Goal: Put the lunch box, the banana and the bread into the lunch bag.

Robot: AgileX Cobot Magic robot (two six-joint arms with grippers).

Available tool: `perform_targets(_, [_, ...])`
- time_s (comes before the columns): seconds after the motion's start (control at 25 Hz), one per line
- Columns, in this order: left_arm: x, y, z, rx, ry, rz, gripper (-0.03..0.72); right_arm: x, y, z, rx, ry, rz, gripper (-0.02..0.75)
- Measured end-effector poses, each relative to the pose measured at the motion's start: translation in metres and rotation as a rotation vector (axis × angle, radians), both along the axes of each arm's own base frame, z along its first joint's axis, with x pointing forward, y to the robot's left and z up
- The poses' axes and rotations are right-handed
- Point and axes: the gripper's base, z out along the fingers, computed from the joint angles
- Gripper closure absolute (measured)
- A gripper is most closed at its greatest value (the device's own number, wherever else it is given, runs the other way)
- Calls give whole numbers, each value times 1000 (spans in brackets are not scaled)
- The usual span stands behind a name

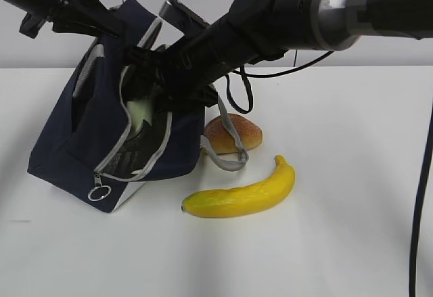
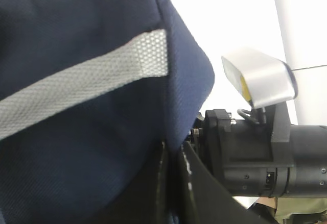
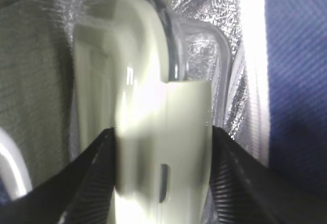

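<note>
Lunch box inside the lunch bag, held by the right claw.

We see the lunch box point(image 3: 153, 132), pale green with a clear base, standing on its edge inside the silver lining of the lunch bag point(image 1: 64, 155), and the right claw point(image 3: 162, 183) holds it with one finger on each side. The bag sits at the left of the exterior frame with its zipper mouth open toward us. The left claw point(image 2: 173, 183) is closed on the navy fabric at the upper edge of the bag. On the white counter point(image 1: 352, 243), the bread point(image 1: 237, 132) lies just right of the bag, behind a grey handle, and the banana point(image 1: 240, 194) lies in front of it, lower centre.
</note>
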Motion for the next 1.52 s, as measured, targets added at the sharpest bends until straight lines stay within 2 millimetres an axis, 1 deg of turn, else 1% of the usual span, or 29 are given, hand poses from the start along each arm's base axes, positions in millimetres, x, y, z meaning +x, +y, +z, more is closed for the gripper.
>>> perform_targets(0.2, [2,7,0,-2,-4,22,701,1,0,0,0,-15,-7,316])
perform_targets(0.4, [4,7,1,-3,-18,39,701,4,1,4,14,-47,-19,256])
perform_targets(0.48, [5,7,1,-1,-22,42,701,4,1,5,16,-55,-16,245])
perform_targets(0.68, [6,13,-1,32,-29,50,701,2,2,6,-5,-85,55,237])
perform_targets(0.72, [6,14,-2,42,-29,50,701,0,3,8,-11,-88,86,237])
perform_targets(0.84, [8,27,-3,62,-25,74,701,0,1,19,-34,-98,173,236])
perform_targets(1.0, [9,48,-4,72,-12,113,701,1,-6,44,-66,-125,286,236])
perform_targets(1.16, [8,61,-7,121,1,119,701,4,-21,71,-125,-110,352,236])
perform_targets(1.24, [8,62,-9,148,2,115,701,7,-32,83,-183,-112,360,236])
perform_targets(1.4, [7,63,-9,156,7,108,701,22,-61,103,-328,-155,260,236])
perform_targets(1.52, [7,63,-10,158,13,102,701,27,-82,116,-442,-179,147,236])
